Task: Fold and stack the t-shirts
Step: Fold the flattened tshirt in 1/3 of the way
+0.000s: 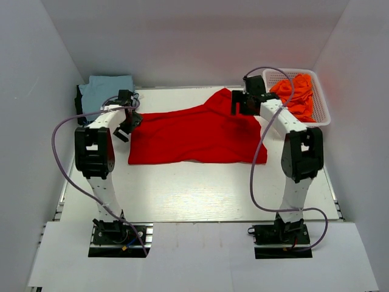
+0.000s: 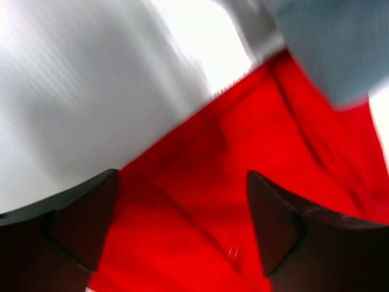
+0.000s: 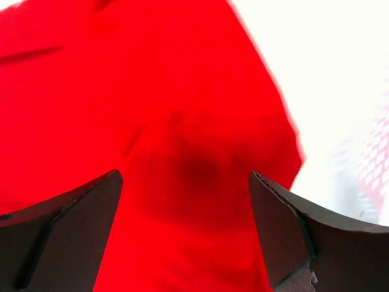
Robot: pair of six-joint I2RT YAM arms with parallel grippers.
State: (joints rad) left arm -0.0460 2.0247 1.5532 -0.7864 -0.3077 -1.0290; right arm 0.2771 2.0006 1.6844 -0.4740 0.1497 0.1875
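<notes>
A bright red t-shirt (image 1: 194,137) lies spread across the middle of the table, one sleeve pointing to the far right. My left gripper (image 1: 126,129) is open just above its left edge; the red cloth (image 2: 200,207) shows between its spread fingers. My right gripper (image 1: 238,104) is open above the shirt's far right sleeve (image 3: 182,170). A folded light blue t-shirt (image 1: 108,88) lies at the far left corner and shows in the left wrist view (image 2: 334,42). Orange t-shirts (image 1: 296,94) lie heaped in the basket.
A white plastic mesh basket (image 1: 322,109) stands at the far right corner; its mesh shows at the right edge of the right wrist view (image 3: 374,164). White walls close in the table on three sides. Both arms' cables loop above the table's sides.
</notes>
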